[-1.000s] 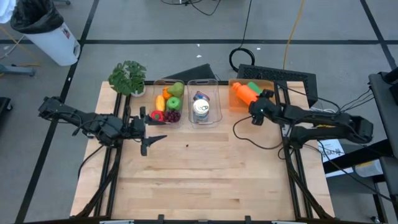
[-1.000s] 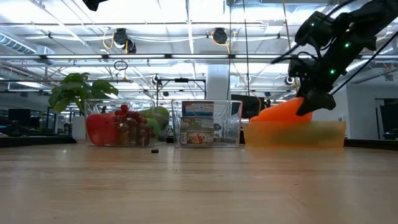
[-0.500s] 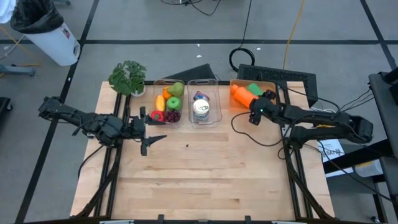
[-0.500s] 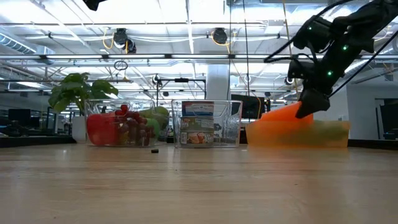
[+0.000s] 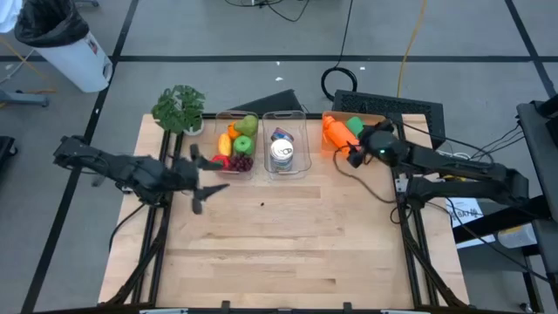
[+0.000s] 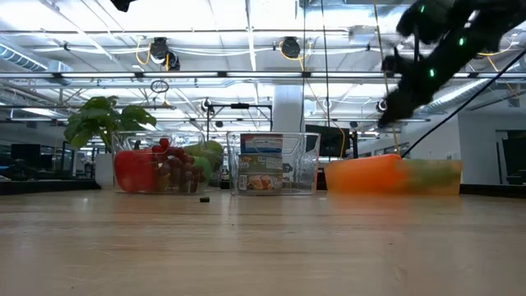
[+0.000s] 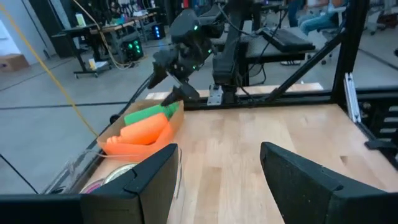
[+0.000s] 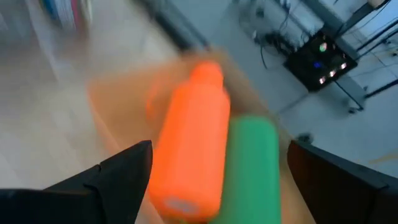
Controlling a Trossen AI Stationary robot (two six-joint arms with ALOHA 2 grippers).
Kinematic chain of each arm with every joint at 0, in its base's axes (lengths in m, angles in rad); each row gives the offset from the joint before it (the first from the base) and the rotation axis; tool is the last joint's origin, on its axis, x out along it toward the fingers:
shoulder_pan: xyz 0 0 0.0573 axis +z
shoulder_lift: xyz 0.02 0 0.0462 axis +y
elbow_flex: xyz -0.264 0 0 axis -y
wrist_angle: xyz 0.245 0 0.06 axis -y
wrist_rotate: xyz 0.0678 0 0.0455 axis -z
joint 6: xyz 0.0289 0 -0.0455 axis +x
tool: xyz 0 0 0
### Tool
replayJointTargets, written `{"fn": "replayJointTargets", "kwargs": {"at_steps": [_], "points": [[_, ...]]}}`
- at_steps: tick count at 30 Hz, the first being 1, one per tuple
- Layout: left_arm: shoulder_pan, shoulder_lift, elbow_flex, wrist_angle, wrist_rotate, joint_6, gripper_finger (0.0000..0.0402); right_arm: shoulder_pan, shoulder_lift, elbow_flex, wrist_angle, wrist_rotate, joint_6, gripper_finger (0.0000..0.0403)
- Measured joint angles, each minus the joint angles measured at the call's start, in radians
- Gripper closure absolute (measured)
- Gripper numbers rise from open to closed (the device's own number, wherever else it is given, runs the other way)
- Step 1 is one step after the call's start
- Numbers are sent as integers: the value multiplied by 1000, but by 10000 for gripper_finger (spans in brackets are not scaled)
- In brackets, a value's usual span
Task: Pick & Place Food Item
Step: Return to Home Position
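Orange bottle lying in the orange bin at the table's far right, touching the green bottle beside it. Both side by side, long axes running roughly from the bin's near wall toward its far one. Seen past the right arm's own fingers: cap end of the orange one pointing away, base nearest.

Right gripper just beside the bin's near edge, raised above the rim in the low view, spread wide, nothing in its grasp. Bottles straight ahead of it and lower down, so no hold on either, and apparently none wanted.

Left gripper well apart on the table's left side, near the fruit bin, likewise gaping and empty. Can bin between the two arms. Clearly nearer the bottles: the right arm.

Judged from this: placing done, only the retreat to rest left. For that, pull back along the gripper's own line of sight, away from the bin, with no need to cross its wall. Probably little risk, save a fingertip clipping the rim if lowered before backing off.
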Motion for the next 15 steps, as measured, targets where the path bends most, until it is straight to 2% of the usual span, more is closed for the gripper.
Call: {"fn": "replayJointTargets", "kwargs": {"at_steps": [4, 8, 11, 13, 15], "points": [[3, -59, 79, -59, -3, -60, 158, 45, -86, 84, -27, -15, 134, 46], [16, -136, 166, -253, 4, -139, 158, 81, -194, 139, -32, -124, 277, 46], [39, -204, 153, -340, -16, -155, 158, 97, -284, 141, -75, -248, 316, 46], [64, -259, 106, -348, -26, -187, 158, 103, -328, 141, -132, -332, 304, 46], [89, -315, 37, -321, 7, -216, 158, 108, -367, 130, -161, -371, 303, 46]]}}
